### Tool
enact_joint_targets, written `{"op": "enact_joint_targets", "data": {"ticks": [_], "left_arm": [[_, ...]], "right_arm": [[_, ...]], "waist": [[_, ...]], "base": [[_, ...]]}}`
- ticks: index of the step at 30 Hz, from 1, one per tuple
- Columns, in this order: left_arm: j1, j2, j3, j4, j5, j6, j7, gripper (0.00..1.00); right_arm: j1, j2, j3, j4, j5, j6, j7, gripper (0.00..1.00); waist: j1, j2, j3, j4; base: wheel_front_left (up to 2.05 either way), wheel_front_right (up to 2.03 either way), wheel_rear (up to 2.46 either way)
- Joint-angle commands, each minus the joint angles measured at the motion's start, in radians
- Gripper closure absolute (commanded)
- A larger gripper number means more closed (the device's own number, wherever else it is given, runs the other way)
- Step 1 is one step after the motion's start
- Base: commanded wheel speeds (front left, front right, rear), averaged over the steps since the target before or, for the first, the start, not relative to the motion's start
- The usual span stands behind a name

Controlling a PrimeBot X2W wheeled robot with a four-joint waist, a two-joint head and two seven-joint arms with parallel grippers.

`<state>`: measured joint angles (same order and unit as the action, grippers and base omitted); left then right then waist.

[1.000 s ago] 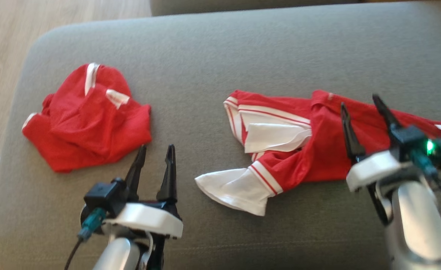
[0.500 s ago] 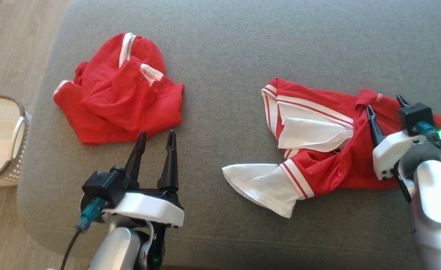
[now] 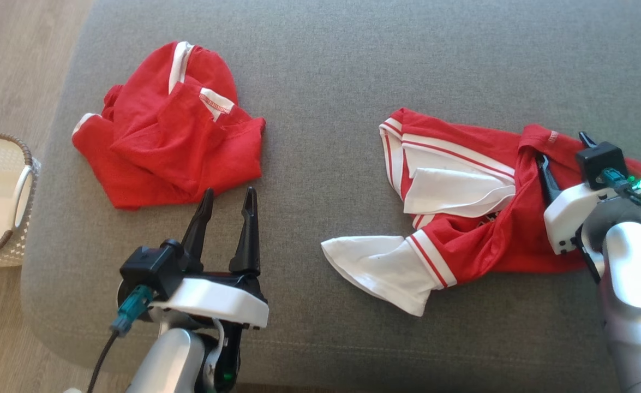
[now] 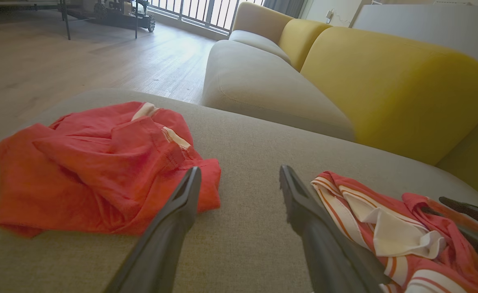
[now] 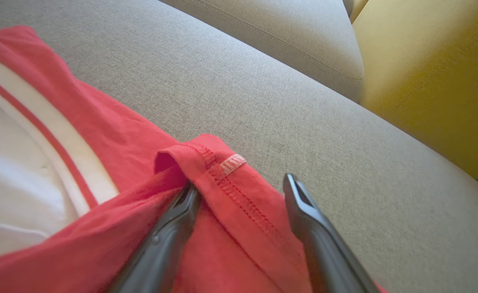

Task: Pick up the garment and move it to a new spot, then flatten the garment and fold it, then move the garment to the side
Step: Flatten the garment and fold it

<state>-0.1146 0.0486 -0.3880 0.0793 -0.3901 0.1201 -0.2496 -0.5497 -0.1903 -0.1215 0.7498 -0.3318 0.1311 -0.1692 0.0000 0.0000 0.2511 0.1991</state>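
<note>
We record a grey sofa seat (image 3: 325, 82) of coarse woven fabric with rounded corners. The garment (image 3: 478, 240), a thin red jersey with white panels and red-and-white striped cuffs, lies crumpled on the right half of the seat, one white sleeve trailing toward the near edge.

The right end effector (image 3: 562, 147) is low over the garment's far right part, its dark tapered fingers (image 5: 169, 240) spread. In the right wrist view a stitched red hem, folded over, sits between them. One fingertip is tucked against the fold, and the other is at the cloth's far edge. Nothing is pinched.

The left end effector (image 3: 229, 191) is also spread, above bare seat, well apart from the garment. Just beyond its tips lies a second red garment (image 3: 173, 142), bunched, with white trim.

A pale lattice basket (image 3: 25, 154) stands on the wooden floor (image 3: 15, 65) at the left. A yellow backrest (image 4: 385, 89) rises on the far side.
</note>
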Motion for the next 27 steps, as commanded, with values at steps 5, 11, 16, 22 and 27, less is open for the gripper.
{"op": "enact_joint_targets", "data": {"ticks": [5, 11, 16, 22, 27], "left_arm": [[-0.038, 0.002, 0.028, -0.033, 0.006, -0.002, -0.012, 0.0], [-0.045, 0.002, 0.026, -0.03, 0.006, -0.001, -0.012, 0.0], [-0.045, 0.002, 0.026, -0.019, 0.002, 0.002, -0.012, 0.0], [-0.028, 0.002, 0.038, -0.013, 0.002, 0.002, -0.012, 0.0], [-0.007, 0.002, 0.039, -0.01, 0.002, 0.0, -0.012, 0.0]], "right_arm": [[-0.05, -0.001, 0.005, -0.003, -0.035, 0.0, -0.029, 0.0], [-0.074, 0.008, -0.009, 0.007, -0.063, 0.0, -0.055, 1.0], [-0.071, 0.016, -0.011, -0.004, -0.077, 0.0, -0.076, 1.0], [-0.041, 0.017, -0.003, -0.025, -0.044, 0.0, -0.086, 1.0], [0.019, 0.013, -0.011, -0.064, 0.066, 0.0, -0.052, 1.0]], "waist": [[0.0, 0.0, 0.013, 0.001], [0.0, 0.0, 0.02, 0.0], [0.0, 0.0, 0.004, -0.007], [0.0, 0.0, -0.044, -0.038], [0.0, 0.0, -0.1, -0.08]], "base": [[0.0, 0.0, 0.0], [0.0, 0.0, 0.0], [0.0, 0.0, 0.0], [0.0, 0.0, 0.0], [0.0, 0.0, 0.0]]}}
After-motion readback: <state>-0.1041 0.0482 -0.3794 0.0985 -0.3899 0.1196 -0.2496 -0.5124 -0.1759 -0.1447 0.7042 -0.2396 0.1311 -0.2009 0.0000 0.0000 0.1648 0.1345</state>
